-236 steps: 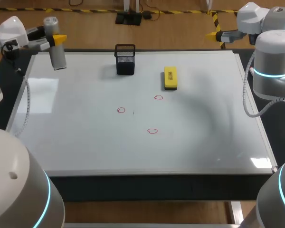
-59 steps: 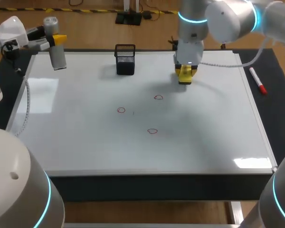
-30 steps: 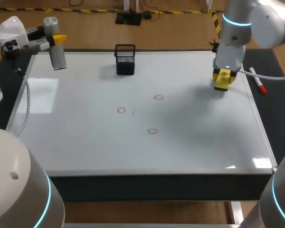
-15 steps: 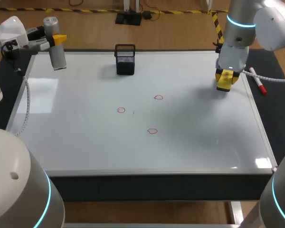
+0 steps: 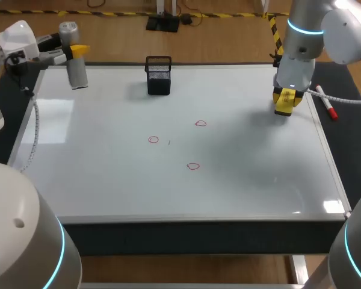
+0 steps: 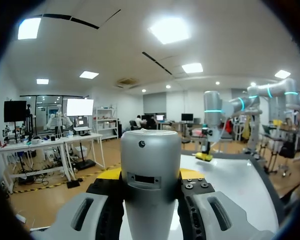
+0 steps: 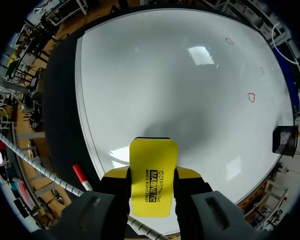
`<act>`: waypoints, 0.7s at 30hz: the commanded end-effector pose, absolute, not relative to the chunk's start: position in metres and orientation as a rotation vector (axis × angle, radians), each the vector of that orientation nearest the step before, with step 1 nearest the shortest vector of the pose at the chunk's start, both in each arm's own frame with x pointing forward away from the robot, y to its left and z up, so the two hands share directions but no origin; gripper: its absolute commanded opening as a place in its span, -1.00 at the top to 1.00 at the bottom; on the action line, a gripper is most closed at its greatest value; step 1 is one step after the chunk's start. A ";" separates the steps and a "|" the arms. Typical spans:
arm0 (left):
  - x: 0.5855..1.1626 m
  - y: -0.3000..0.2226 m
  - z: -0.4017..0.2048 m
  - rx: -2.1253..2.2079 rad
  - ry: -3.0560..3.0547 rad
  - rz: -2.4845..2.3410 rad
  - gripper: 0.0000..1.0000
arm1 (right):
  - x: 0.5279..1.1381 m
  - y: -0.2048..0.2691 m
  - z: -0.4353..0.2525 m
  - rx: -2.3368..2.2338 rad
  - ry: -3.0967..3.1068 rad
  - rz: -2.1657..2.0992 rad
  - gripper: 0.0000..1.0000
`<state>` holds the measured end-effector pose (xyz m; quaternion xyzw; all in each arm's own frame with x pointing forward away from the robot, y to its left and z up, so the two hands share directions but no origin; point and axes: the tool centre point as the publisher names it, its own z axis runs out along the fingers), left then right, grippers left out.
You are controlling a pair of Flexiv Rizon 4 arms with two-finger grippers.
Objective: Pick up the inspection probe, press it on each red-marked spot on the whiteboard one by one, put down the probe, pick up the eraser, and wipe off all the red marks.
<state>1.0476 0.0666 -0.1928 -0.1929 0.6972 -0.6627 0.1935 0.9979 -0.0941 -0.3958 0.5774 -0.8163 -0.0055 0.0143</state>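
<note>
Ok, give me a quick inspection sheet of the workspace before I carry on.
Surface: whiteboard with three red marks near its middle, none wiped.
Job's things: probe held at the far left corner; eraser held near the board's right edge.
Clutter: black mesh holder on the board's far side; red marker off the board's right edge.
Grippers: left gripper shut on the probe; right gripper shut on the eraser.
Cables: white cable crossing above the marker; coiled cable along the left edge.
Surroundings: wooden floor with hazard tape beyond the board; desks and people farther off.
</note>
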 end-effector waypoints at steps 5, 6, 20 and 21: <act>1.023 0.029 -0.182 -0.435 1.993 -1.907 1.00 | 0.998 -0.095 -0.395 1.800 -2.540 -0.013 1.00; 1.018 0.023 -0.181 -0.417 1.998 -1.917 1.00 | 0.998 -0.095 -0.395 1.800 -2.540 -0.013 1.00; 0.960 -0.063 -0.182 -0.252 2.077 -2.018 1.00 | 0.998 -0.095 -0.395 1.800 -2.540 -0.013 1.00; 0.955 -0.070 -0.183 -0.236 2.083 -2.033 1.00 | 0.998 -0.095 -0.395 1.800 -2.540 -0.013 1.00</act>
